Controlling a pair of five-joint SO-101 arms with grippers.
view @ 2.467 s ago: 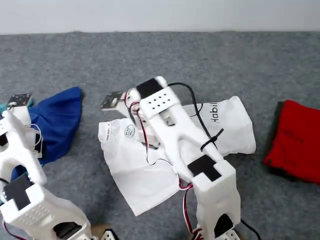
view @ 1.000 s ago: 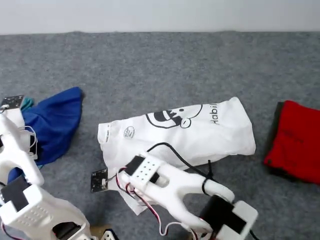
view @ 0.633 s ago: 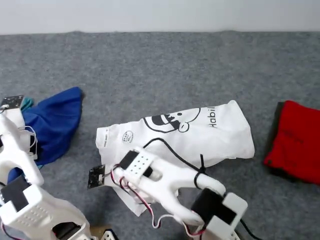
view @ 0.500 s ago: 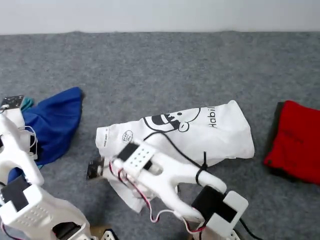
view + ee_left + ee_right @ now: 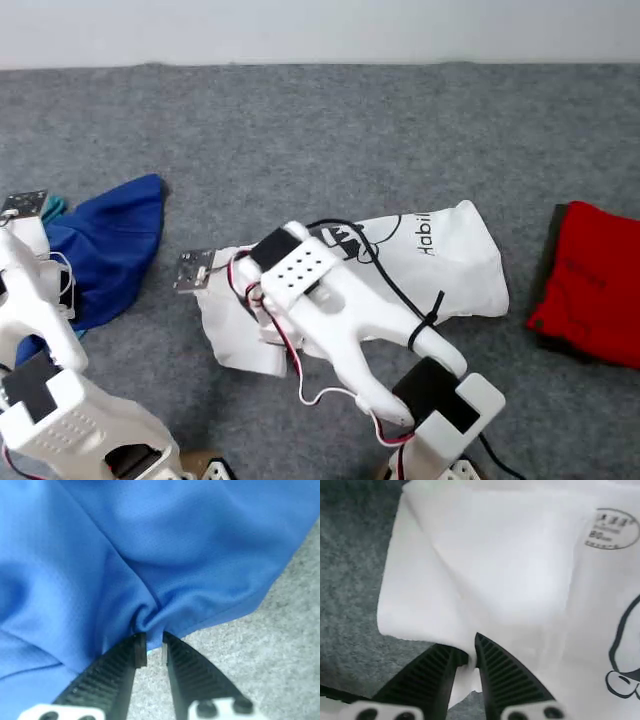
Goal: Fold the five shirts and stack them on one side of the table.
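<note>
White shirt point(image 5: 440, 262) is lying around the middle of the grey table point(image 5: 350, 130), black print facing up, long axis running roughly 8 to 2 o'clock. Right arm point(image 5: 345, 315), base at 6 o'clock, is hanging over the shirt's 8 o'clock end, where the cloth is doubling over itself into a rumpled flap. Right gripper point(image 5: 465, 661) is gripping the white shirt: jaws nearly together with a fold of the edge pinched between them. The layer beyond them is folding back over the printed side, with a round stamp point(image 5: 614, 528) showing beside it. Grey table is showing just beside the folded edge. Blue shirt point(image 5: 112, 238) is sitting crumpled at 9 o'clock, unfolded and well apart from the white one. Left arm point(image 5: 42, 330) is standing over its 7 o'clock side near the table edge. Left gripper point(image 5: 149, 649) is gripping the blue shirt: jaws almost touching, a pucker of blue cloth gathering right at the tips, creases radiating out from that spot. A scrap of teal cloth point(image 5: 54, 205) is peeking out at the blue shirt's 9 o'clock edge. Red shirt point(image 5: 592, 282) is lying folded and flat at 3 o'clock by the table edge, apart from the white one.
</note>
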